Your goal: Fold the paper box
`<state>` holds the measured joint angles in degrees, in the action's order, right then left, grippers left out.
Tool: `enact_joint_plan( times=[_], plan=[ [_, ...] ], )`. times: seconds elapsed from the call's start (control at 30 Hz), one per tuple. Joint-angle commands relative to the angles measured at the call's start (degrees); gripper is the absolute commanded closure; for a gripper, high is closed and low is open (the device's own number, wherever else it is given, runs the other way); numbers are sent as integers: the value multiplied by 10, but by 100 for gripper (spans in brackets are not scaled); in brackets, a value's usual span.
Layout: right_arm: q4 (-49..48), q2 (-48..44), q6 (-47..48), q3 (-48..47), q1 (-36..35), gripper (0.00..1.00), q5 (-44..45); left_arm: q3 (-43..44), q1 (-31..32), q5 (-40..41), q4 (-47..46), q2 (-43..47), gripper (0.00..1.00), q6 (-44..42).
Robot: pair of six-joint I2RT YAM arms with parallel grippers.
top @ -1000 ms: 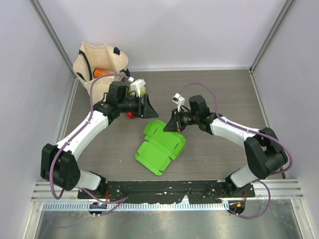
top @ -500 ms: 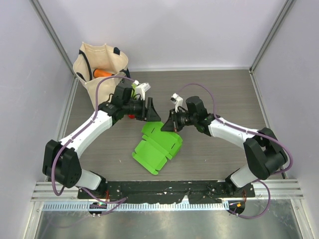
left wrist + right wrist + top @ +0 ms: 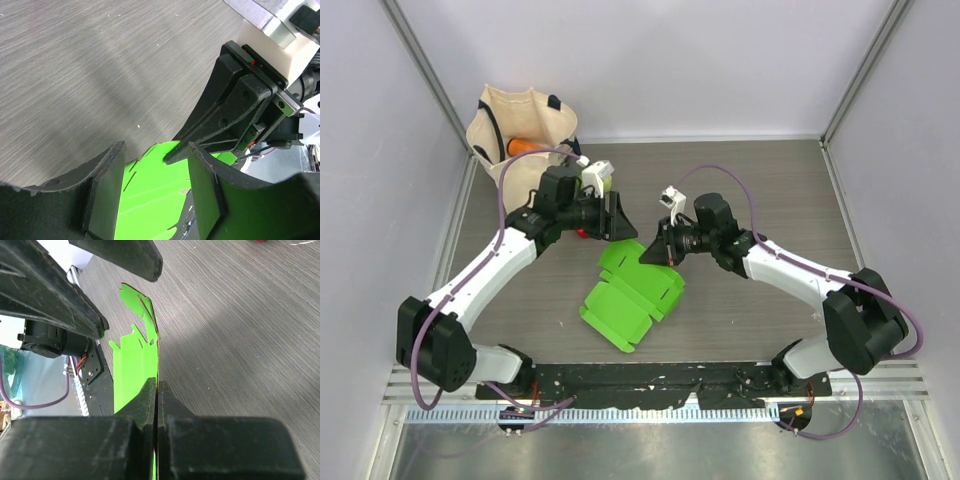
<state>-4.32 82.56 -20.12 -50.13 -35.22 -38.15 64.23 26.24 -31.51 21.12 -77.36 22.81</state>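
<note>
Though unclear overhead, right gripper [image 3: 157, 386] clenched on paper box [image 3: 134, 370] edge in wrist view; left gripper [image 3: 155, 152] agape.

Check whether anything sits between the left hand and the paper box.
Nothing visible does. The open left hand hangs right over the paper box at its far edge. The right hand, shut on that edge, sits close beside it, not between.

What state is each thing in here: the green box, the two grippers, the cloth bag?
paper box, partly folded, held up off the table, far edge pinched.
right gripper, shut on the paper box's edge.
left gripper, open, over the box's far flap, holding nothing.
cloth bag, mouth open, an orange item inside.
</note>
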Motion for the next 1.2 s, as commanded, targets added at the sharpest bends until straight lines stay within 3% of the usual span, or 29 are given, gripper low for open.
enact_joint_plan(
  times=[0.0,0.5,0.7,0.97,1.07,1.17],
  plan=[
    [-18,-16,-5,-22,-5,99,17,6,0,-44,-30,0,45,0],
    [-66,-11,-29,-16,-5,99,41,-5,2,-74,-52,-13,49,22],
    [-113,-14,-76,-7,-5,99,69,-5,6,-100,-63,-24,51,32],
    [-205,-2,-129,11,-8,99,32,-6,10,-115,-65,-41,50,40],
    [-227,-9,-135,24,-7,99,25,-4,10,-103,-59,-36,49,35],
    [-182,-23,-106,29,-4,99,42,-8,11,-55,-50,4,46,22]
  ],
)
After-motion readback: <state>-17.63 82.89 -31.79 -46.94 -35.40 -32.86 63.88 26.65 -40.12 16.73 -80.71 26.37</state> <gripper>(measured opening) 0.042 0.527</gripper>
